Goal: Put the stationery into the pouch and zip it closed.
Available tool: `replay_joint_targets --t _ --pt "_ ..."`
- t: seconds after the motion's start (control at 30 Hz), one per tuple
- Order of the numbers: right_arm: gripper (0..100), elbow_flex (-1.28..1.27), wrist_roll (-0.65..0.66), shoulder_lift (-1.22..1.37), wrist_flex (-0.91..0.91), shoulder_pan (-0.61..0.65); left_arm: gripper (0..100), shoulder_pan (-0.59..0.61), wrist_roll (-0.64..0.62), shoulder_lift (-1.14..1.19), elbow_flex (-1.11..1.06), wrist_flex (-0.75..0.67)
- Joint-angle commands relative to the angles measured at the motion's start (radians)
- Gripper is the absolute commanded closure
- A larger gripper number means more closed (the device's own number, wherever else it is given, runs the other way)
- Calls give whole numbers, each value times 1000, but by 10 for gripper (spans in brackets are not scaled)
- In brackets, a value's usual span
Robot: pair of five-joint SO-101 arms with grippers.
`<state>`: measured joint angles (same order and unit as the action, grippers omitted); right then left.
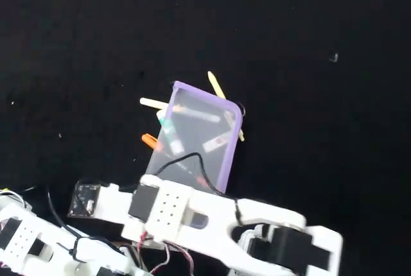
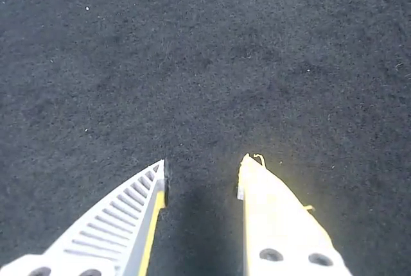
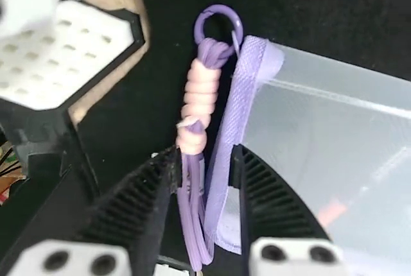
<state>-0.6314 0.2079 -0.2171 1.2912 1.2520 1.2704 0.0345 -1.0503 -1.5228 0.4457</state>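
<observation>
Nearest, the left gripper [image 2: 204, 163] hangs released over the fuzzy black cloth table [image 2: 192, 64]. One finger is white and ribbed, the other smooth and yellowish. There is a clear gap between them and nothing in it.

Beside it, the right arm [image 1: 212, 221], made of blocky white plastic, lies across the near edge of the table. The right gripper [image 3: 204, 173] has black ridged fingers [image 3: 151, 192] held partly open over the purple pull cord [image 3: 192, 224] and the woven purple trim beside it. Farther up, the cord is wrapped in pale pink coils and ends in a small purple ring [image 3: 218, 22].

The translucent frosted pouch with purple fabric trim [image 1: 192, 135] lies flat at the middle of the table. It is a rounded rectangle, tilted, with its near end tucked under the right arm. A thin black cable [image 1: 186, 157] curves over it.

The stationery sits at the pouch. A pale yellow flat stick [image 1: 153, 103], a second yellow stick [image 1: 216, 85] and a short orange piece [image 1: 149, 139] jut past its edges. A white strip [image 1: 196, 115] shows dimly through the film. Whether these lie inside or under the pouch cannot be told.

Beyond the pouch and to both sides, bare cloth runs out to the straight far edge.
</observation>
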Motion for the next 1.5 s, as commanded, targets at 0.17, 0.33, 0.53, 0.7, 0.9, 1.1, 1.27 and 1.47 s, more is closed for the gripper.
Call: replay_joint_targets --t 0.17,0.33,0.53,0.7,0.9,1.1,1.27,1.47 --pt "875 -38 -8 -139 -21 71 808 4 9 -14 10 -20" --pt "875 -50 -11 -119 -31 71 808 5 8 -12 1 -61" --pt "875 -91 -43 -104 -92 38 808 68 -63 -14 13 -74" --pt "875 -99 -43 -99 -95 29 805 122 -184 -6 36 -64" --pt "875 -130 -43 -99 -118 29 805 119 -184 -5 131 74" --pt "875 -137 -43 -99 -129 29 805 117 -127 -5 321 298" --pt "875 -136 -43 -99 -130 29 805 117 -63 -5 437 453" --pt "875 -148 -41 -97 -137 25 805 18 -58 -3 484 586"
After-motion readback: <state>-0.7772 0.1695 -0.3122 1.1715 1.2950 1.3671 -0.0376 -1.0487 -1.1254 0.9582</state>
